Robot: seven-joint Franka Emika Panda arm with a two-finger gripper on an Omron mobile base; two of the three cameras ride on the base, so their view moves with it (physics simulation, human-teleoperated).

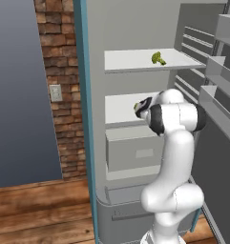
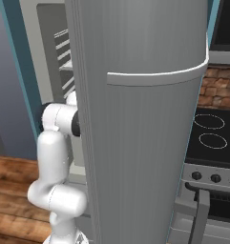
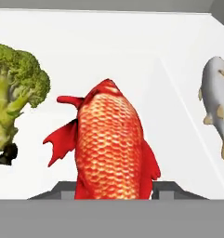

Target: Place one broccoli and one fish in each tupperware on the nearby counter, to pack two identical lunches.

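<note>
While the red fish [image 3: 111, 144] is straddled by the jaws, grip unconfirmed, it could slip; broccoli [image 3: 13, 100] at frame left could be nudged.

Red fish [image 3: 111, 144] between broccoli [image 3: 16, 93] and grey fish [image 3: 219, 104], white shelf [image 3: 132, 51]
</note>
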